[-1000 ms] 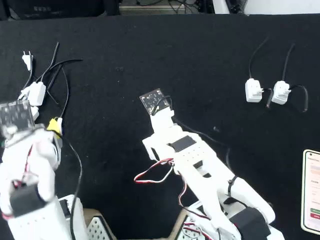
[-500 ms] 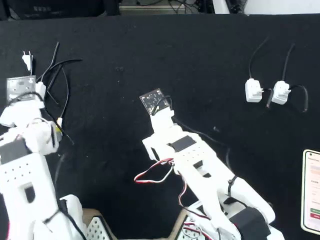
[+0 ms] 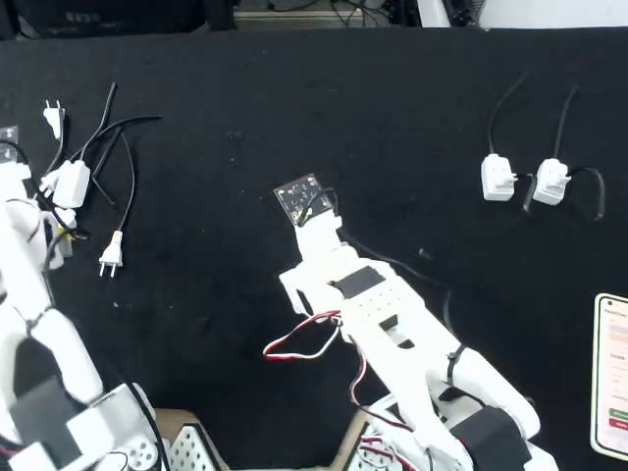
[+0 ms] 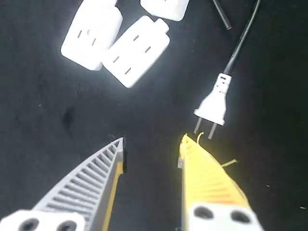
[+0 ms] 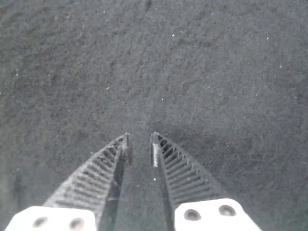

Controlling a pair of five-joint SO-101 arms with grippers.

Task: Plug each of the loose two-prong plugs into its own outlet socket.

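A white two-prong plug [image 3: 110, 255] on a black cable lies on the black table at the left. Its prongs sit just beyond one fingertip of my open left gripper [image 4: 152, 143], where the same plug [image 4: 211, 107] lies free. White outlet sockets [image 4: 136, 51] lie side by side a little farther on, seen from above as a cluster of sockets [image 3: 69, 183]. A second small plug [image 3: 52, 117] lies at the far left. My right gripper [image 5: 140, 140] hovers over bare cloth at the table's middle, its fingers a narrow gap apart and holding nothing.
Two white plug blocks [image 3: 497, 178] [image 3: 551, 181] with black cables rest at the right. A phone [image 3: 612, 373] lies at the right edge. Loose black cables [image 3: 118, 147] tangle around the sockets. The right arm's body [image 3: 392, 324] stretches across the near middle.
The left arm has swung left and toward the far side, uncovering the plug that now lies free on the cloth. The right arm has not moved.
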